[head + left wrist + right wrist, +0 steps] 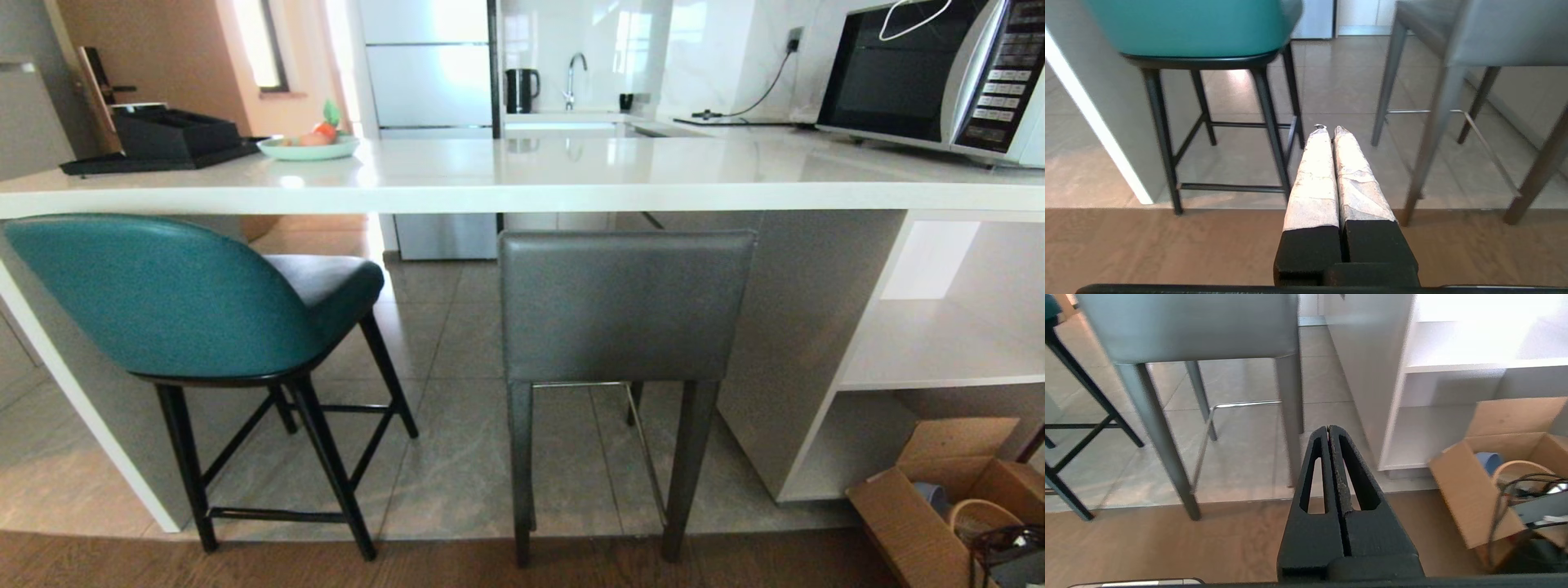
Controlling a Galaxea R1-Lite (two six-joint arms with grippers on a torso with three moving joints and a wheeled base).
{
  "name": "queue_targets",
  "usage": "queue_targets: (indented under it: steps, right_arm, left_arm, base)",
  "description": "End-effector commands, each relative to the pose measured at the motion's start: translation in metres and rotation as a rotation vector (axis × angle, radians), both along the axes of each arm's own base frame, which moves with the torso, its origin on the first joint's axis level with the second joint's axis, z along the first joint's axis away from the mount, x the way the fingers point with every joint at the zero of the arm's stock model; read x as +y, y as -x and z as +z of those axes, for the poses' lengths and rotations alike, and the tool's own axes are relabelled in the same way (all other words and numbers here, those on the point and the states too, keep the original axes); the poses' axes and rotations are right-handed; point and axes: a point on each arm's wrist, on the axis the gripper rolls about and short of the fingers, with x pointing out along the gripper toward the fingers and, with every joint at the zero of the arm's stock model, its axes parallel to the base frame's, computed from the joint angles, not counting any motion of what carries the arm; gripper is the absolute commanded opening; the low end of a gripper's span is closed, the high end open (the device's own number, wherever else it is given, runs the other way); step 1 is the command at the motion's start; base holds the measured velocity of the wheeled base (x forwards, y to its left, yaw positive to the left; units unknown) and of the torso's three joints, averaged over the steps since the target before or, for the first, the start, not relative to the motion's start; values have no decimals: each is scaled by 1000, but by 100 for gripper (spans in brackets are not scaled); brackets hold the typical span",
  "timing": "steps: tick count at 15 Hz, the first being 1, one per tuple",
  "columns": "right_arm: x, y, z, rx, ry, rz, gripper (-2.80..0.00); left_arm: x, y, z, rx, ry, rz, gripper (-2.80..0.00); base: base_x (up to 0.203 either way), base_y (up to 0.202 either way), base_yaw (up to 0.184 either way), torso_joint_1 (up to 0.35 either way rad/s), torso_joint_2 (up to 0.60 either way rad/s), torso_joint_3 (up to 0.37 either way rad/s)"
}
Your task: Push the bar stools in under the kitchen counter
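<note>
- Leftmost, the teal stool (163,302) stands at the worktop (522,175), its back outside the edge.
- Right of it, the grey stool (624,306) likewise.
- Left claw (1329,130) pinched closed, empty.
- Right claw (1329,428) closed, empty.

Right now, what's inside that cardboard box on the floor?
The open brown cardboard box holds something blue, a pale curved hoop and black cables; its walls hide the rest.
</note>
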Motion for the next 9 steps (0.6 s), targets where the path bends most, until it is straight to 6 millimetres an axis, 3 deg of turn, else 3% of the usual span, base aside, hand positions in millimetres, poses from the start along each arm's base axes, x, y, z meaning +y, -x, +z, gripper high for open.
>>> queue_targets:
  steps: [1,5,9]
  right_arm:
    - [0,0,0,1,0,1,-280]
    - [0,0,0,1,-1,1,-280]
    - [0,0,0,1,-1,-1,-280]
  left_arm:
    - [0,0,0,3,0,0,-280]
    - [0,0,0,3,0,1,-280]
    - [0,0,0,3,0,0,-280]
  base:
    - [0,196,0,2,7,2]
    - [0,170,1,2,2,1]
    - [0,0,0,0,0,0]
